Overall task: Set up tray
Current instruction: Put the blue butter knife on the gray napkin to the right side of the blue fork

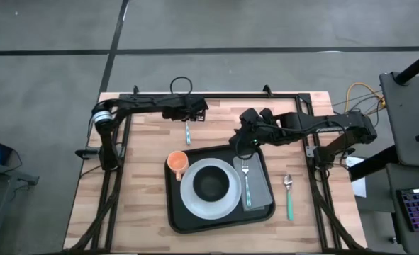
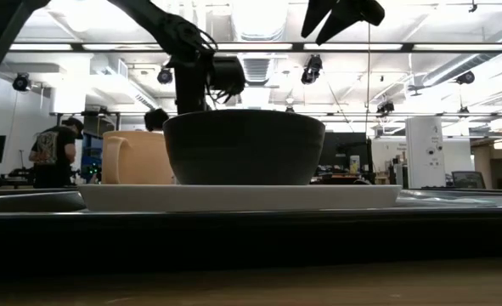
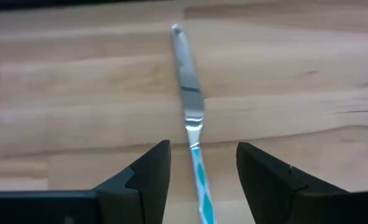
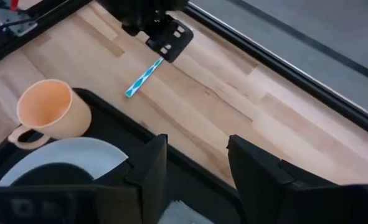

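A knife [image 3: 187, 81] with a teal striped handle lies flat on the wooden table, beyond the tray's far edge. My left gripper [image 3: 202, 149] is over its handle end, open, one finger on each side of the knife without touching it. The black tray [image 1: 266, 159] holds a white plate [image 1: 195, 202] with a dark bowl [image 1: 210, 184], an orange cup [image 1: 177, 163], and a grey napkin [image 1: 259, 191] with a fork [image 1: 246, 177] on it. My right gripper [image 4: 196, 168] hangs open and empty above the tray's far right corner.
A spoon [image 1: 288, 195] with a green handle lies on the table just right of the tray. Bare wood stretches left of the tray and along the far edge. A black frame rail [image 1: 216, 95] runs around the table.
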